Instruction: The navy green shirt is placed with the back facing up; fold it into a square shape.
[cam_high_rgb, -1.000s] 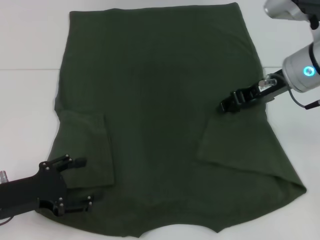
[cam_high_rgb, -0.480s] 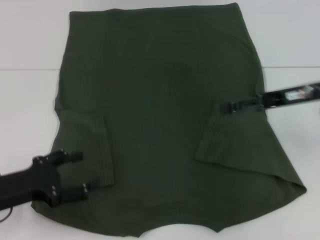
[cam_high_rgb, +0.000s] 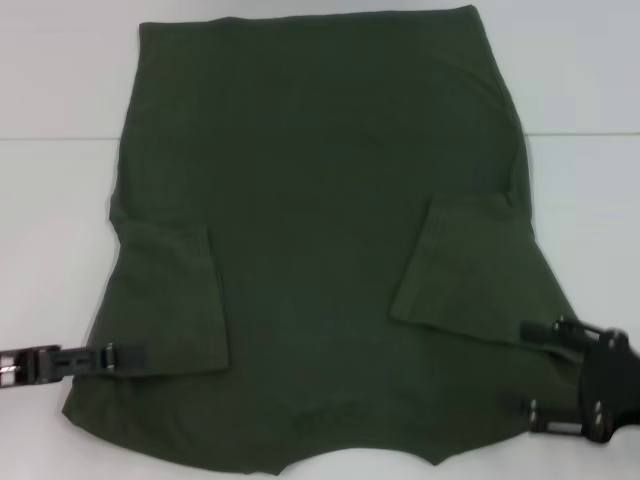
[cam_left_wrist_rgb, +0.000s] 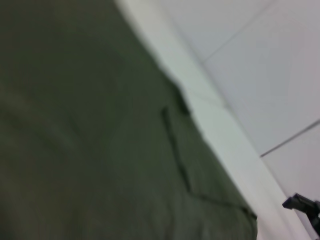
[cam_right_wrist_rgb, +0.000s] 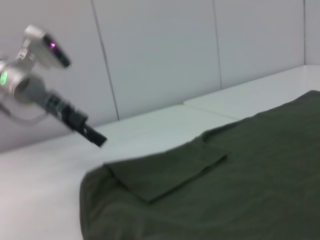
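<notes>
- The navy green shirt (cam_high_rgb: 320, 250) lay flat on the white table (cam_high_rgb: 60, 200), plain side up, both sleeves folded inward
- Left gripper (cam_high_rgb: 125, 355) sat at its near left edge, finger gap unclear
- Right gripper (cam_high_rgb: 545, 375) hovered by the near right corner, fingers spread wide, empty

Navy green shirt (cam_high_rgb: 320, 250): dark olive, short-sleeved, plain side up. Lies flat and spread wide, hem at the far edge, neckline at the near edge. Both sleeves are folded inward onto the body. Light creasing; the near right corner flares outward.
</notes>
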